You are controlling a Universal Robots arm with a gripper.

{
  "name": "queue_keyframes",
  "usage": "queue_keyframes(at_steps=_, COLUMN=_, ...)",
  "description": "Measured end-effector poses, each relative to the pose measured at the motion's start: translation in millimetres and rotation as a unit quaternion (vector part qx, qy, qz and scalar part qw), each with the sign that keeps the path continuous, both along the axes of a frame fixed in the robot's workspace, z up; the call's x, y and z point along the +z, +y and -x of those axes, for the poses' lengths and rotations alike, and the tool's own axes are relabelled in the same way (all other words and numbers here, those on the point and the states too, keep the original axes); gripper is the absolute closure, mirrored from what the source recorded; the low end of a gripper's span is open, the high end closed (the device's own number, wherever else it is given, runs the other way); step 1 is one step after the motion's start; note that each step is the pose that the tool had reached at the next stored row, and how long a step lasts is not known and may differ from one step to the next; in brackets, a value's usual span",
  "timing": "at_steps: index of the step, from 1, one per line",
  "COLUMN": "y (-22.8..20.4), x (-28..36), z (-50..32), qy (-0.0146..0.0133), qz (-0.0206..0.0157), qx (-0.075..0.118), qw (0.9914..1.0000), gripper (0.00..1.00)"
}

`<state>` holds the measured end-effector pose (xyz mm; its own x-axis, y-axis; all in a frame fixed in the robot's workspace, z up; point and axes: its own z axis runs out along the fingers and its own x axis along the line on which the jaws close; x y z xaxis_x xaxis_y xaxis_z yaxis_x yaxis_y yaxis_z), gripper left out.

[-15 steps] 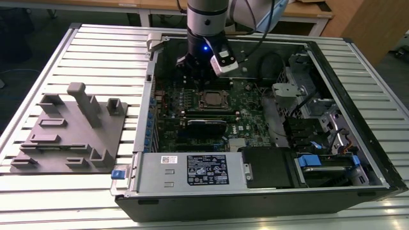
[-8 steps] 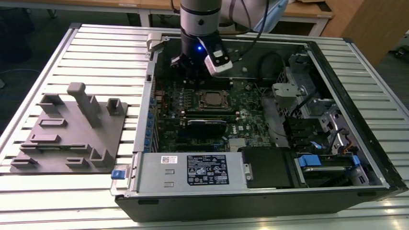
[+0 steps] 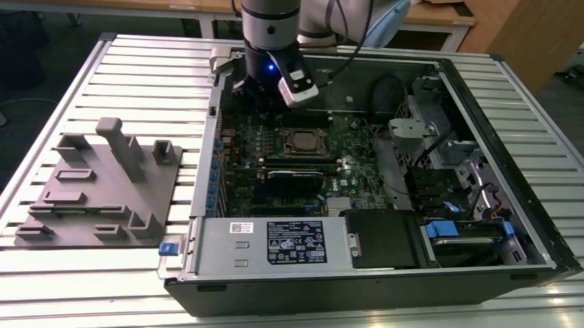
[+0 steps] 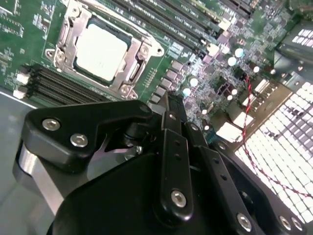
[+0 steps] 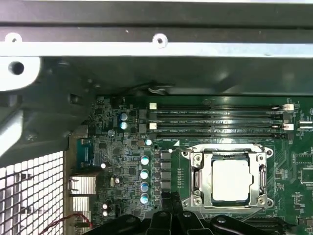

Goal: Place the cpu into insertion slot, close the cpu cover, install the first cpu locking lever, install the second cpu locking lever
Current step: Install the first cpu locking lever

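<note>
The chip (image 5: 231, 179) sits flat in its socket (image 3: 305, 152) on the green board (image 5: 122, 161) inside the open computer case (image 3: 511, 137). The metal cover frame (image 5: 197, 176) lies down over the chip, whose silver top shows through the window. So placing and cover-closing are judged done. Whether either locking lever is hooked cannot be told.

The gripper (image 4: 171, 100) hangs above the board just beside the socket, clear of it. Its fingers stand together and carry nothing.

Slatted metal table (image 3: 137, 61), wooden furniture (image 3: 511, 31) behind.
</note>
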<state>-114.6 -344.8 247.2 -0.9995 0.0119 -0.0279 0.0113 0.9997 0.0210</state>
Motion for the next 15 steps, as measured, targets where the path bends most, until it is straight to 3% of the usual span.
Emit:
queue_keyframes(at_steps=10, y=8.8, x=2.4, z=4.0, qy=-0.0034, qz=0.0000, qx=-0.005, qw=0.99998, gripper=0.89)
queue_keyframes(at_steps=15, y=13.9, x=2.4, z=4.4, qy=-0.0035, qz=0.0001, qx=-0.005, qw=0.99998, gripper=0.89)
